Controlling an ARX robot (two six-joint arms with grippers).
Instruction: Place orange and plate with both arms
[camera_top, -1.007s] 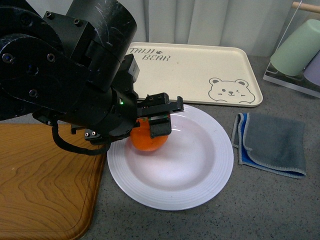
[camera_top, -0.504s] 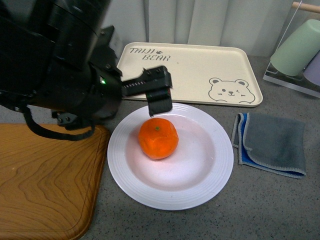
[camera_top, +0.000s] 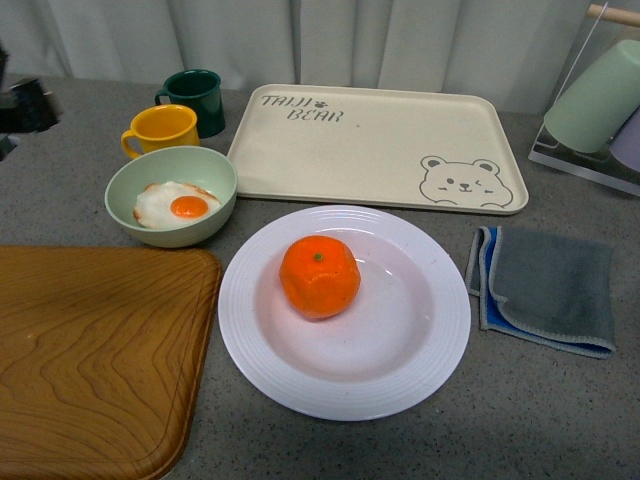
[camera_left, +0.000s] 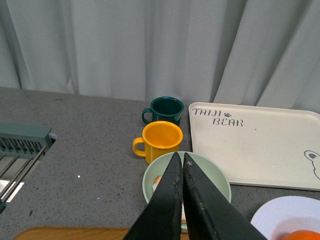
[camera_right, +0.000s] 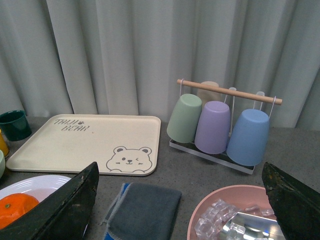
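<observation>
The orange (camera_top: 319, 277) lies free in the well of the white ribbed plate (camera_top: 420, 370), at the table's middle front. In the front view only a dark bit of the left arm (camera_top: 25, 105) shows at the far left edge. In the left wrist view my left gripper (camera_left: 180, 156) is shut and empty, held up clear of the green bowl (camera_left: 212, 176), with the plate (camera_left: 280, 212) and orange (camera_left: 305, 235) at the frame's corner. My right gripper (camera_right: 180, 167) is open and empty, well apart from the orange (camera_right: 15, 210) and plate (camera_right: 37, 182).
A green bowl with a fried egg (camera_top: 172, 207), a yellow mug (camera_top: 165, 128) and a dark green mug (camera_top: 195, 97) stand back left. The cream bear tray (camera_top: 380, 140) lies behind the plate. A wooden board (camera_top: 90, 360) is front left, a grey cloth (camera_top: 550, 285) right. A pink bowl of ice (camera_right: 210, 200) and a cup rack (camera_right: 215, 125) are further right.
The left gripper has let go of the orange on the plate, risen and drawn back left almost out of the front view. The bowl and mugs now show.
</observation>
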